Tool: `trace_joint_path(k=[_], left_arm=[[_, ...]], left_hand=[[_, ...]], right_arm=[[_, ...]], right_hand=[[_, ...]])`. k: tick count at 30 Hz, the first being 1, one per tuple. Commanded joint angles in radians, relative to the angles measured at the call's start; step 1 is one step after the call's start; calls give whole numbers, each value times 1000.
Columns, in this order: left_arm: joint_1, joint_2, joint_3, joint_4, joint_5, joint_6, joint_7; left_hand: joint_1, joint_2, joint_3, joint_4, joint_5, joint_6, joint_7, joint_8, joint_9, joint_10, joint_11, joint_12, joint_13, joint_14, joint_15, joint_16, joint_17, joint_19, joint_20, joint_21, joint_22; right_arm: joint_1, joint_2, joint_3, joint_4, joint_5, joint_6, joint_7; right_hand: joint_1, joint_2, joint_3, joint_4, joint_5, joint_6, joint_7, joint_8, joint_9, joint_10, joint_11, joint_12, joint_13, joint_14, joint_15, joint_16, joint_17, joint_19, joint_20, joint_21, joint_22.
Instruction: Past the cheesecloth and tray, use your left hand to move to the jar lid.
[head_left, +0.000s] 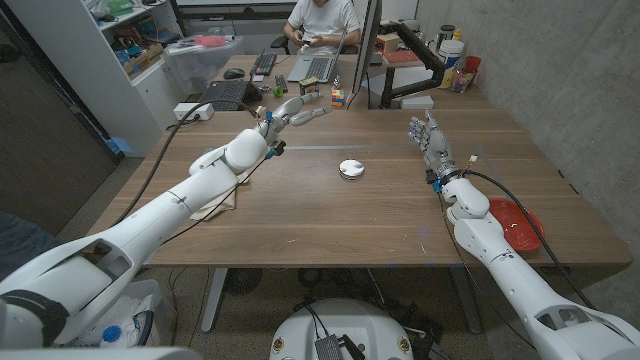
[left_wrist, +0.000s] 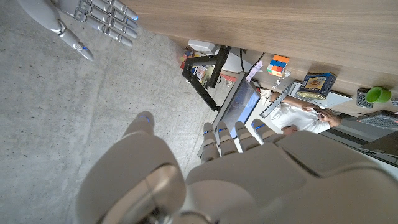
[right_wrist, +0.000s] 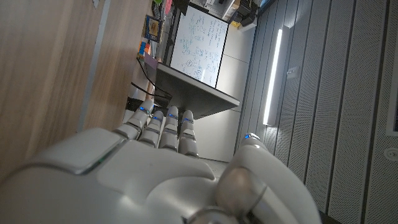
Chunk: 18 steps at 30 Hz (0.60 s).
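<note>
Simply round silvery jar lid (head_left: 351, 169)

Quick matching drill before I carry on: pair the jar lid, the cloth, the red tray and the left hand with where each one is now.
1 jar lid
2 cloth
3 red tray
4 left hand

a under the left forearm
b table's right edge, beside the right arm
c open, over the table's far side
d mid-table, alone

Pairs: 1-d, 2-a, 3-b, 4-c

Head camera looks down over the table (head_left: 330, 215); both wrist cameras sit close behind their hands, sharing its far edge.
</note>
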Motion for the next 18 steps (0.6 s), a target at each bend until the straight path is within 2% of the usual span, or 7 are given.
trace_joint_path(k=[1,18], left_arm=[[-16,5,29,-19,64,27,-4],[-34,-11,61,-14,112,32,-17]], left_hand=[[10,0,-1,-5,1,7,-9,3,3,5,-8,-1,5,4,-5,3,5,-12,7,-4,5],[13,1,-3,-6,1,9,-8,2,3,5,-8,-3,5,6,-5,3,6,-9,8,-8,5]], right_arm=[[0,6,1,8,3,13,8],[-13,5,2,0,6,15,6]], right_hand=[[0,7,-2,-5,5,6,-5,0,0,3,0,-5,1,8,-3,-3,1,3,0,-2,4],[1,9,-3,-7,5,6,-5,0,0,4,-2,-5,1,10,-4,-3,1,6,0,-11,4]])
